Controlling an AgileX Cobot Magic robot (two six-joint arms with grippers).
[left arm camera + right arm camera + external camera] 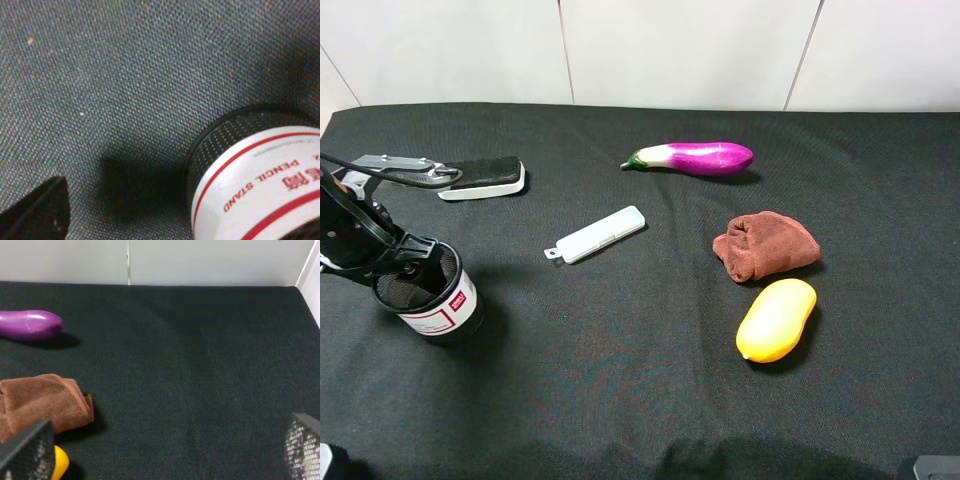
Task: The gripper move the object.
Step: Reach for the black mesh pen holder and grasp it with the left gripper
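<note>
The object, a black wire-mesh pen cup [428, 292] with a white, red-bordered label, stands upright at the table's left. My left gripper [412, 262] hangs right at its rim, jaws spread wide. In the left wrist view the cup [250, 175] fills one corner, and one dark fingertip [35, 212] stands apart from it across a strip of bare cloth; the other finger is out of frame. My right gripper [165, 452] is open and holds nothing, raised well above the table's near right corner [935, 467].
A black-and-white eraser block [482, 178] lies behind the cup. A white flat stick [596, 235] lies mid-table. To the right are a purple eggplant [698, 157], a brown cloth [766, 245] and a yellow fruit [777, 319]. Black cloth [620, 380] covers the table.
</note>
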